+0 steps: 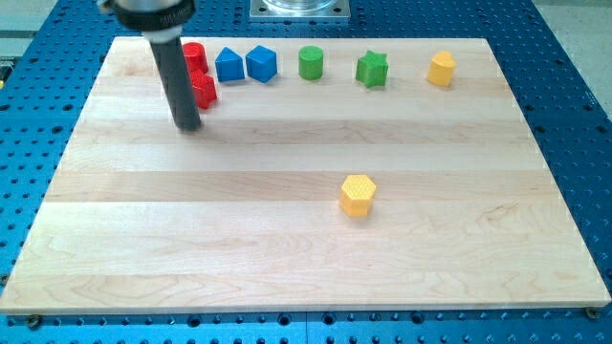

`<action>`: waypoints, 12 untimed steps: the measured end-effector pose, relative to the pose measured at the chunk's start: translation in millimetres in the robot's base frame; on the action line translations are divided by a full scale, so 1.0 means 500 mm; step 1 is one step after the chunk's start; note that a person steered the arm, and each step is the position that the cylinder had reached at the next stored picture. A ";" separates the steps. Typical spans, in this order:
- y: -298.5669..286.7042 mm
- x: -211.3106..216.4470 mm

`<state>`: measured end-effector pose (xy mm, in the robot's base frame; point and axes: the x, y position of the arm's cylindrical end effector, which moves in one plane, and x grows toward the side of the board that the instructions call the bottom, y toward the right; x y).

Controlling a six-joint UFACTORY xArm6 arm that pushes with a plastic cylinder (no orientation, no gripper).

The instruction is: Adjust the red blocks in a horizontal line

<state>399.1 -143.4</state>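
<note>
The robot's dark rod comes down from the view's top left, and my tip [188,125] rests on the wooden desk [287,239]. There is no gripper here, so nothing is open or clamped; the rod can only push.

The tip sits just beside the lower red block [204,91], on its left and a bit below it. The other red block [194,55], which looks round, sits just behind it, close enough that they seem to touch. So the two reds are one behind the other, not side by side. I think the tip is moving there so it can shove the lower red one sideways into a row.

Along the top edge there is a row: two blue blocks [229,65] [261,64], a green round block [311,63], a green star block [372,70] and a yellow block [440,69]. Another yellow block [358,196] sits alone, well apart, near the middle.

I see no words or labels anywhere.
</note>
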 end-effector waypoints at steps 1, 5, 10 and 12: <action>0.094 -0.048; -0.014 -0.181; -0.238 -0.215; -0.193 -0.231</action>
